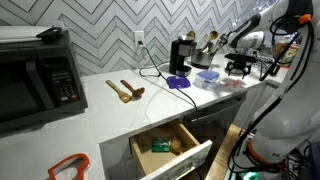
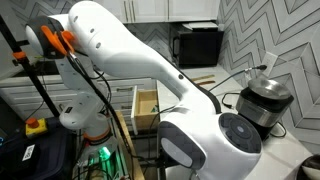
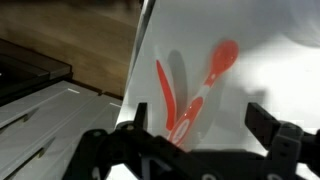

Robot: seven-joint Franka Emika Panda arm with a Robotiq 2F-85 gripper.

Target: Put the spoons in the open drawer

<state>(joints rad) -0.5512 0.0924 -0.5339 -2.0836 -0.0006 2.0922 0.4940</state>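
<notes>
hovering over the white counter (image 3: 280,70), the gripper (image 3: 197,135) holds its fingers wide apart, gripping nothing. two orange-red spoons (image 3: 212,78) lie on the counter beneath it, near the edge. the open drawer (image 1: 172,146) stands pulled out below the counter, left of the arm.

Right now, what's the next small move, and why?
Probably lower the end effector straight onto the red spoons: it is open, holding nothing, and they lie on the white counter right beneath it. The drawer already stands open.
</notes>
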